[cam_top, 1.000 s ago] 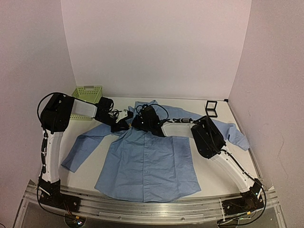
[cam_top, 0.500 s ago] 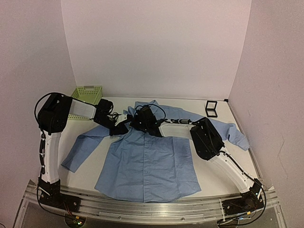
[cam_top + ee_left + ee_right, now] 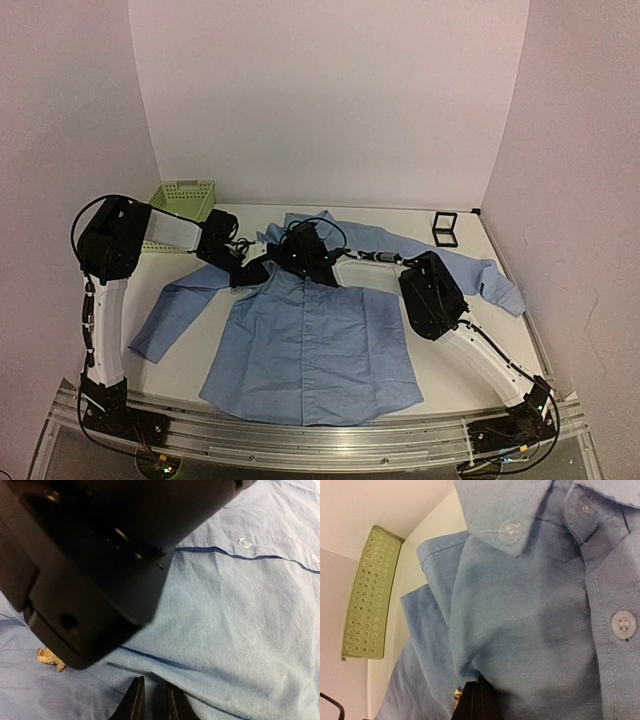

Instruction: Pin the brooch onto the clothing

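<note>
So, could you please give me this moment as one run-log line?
left hand: narrow gap, over shirt, grip unclear | right hand: shut, tips against shirt fold | brooch: not clearly visible

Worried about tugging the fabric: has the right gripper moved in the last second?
Yes, slightly: in the overhead view the right gripper has shifted left, away from the black box and toward the green basket.

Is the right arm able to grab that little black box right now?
Probably not right away. The black box sits uncovered and alone, but the right gripper is shut, seemingly pinching the shirt near its collar; it would need to let go first.
</note>
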Motion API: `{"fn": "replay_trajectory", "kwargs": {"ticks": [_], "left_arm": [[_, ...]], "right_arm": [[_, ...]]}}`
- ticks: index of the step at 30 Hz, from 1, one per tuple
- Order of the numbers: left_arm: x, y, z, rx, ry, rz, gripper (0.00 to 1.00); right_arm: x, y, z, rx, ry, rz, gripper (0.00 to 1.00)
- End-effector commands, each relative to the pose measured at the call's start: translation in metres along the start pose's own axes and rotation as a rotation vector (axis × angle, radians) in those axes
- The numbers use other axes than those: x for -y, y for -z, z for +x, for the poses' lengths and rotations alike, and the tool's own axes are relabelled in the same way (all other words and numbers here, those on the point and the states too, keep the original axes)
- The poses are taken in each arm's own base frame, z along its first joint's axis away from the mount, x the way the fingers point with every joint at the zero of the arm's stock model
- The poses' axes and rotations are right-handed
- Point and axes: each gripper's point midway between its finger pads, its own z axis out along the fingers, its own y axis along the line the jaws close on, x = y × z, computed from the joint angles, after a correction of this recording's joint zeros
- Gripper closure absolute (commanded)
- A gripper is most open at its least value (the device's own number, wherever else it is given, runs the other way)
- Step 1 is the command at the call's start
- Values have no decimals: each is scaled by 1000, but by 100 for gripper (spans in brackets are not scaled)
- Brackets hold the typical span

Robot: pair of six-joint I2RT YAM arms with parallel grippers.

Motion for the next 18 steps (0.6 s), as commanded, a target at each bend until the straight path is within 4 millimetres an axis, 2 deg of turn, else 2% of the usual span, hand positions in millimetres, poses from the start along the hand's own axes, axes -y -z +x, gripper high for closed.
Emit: {"fn": "replay_trajectory", "kwargs": {"ticks": [1, 4, 7, 12, 18], "left_arm": [[49, -11, 44, -159, 158, 138, 84], [22, -2, 28, -98, 177, 89, 84], [-2, 7, 10, -43, 147, 43, 80], [-25, 16, -9, 19, 34, -21, 66], [-51, 21, -31, 96, -194, -161, 63]], "right_arm": [[86, -16, 26, -82, -3, 208, 100], [87, -13, 28, -96, 9, 209, 100], [79, -12, 33, -123, 20, 160, 100], [69, -13, 34, -144, 14, 106, 100], [71, -11, 35, -149, 28, 111, 100]]}}
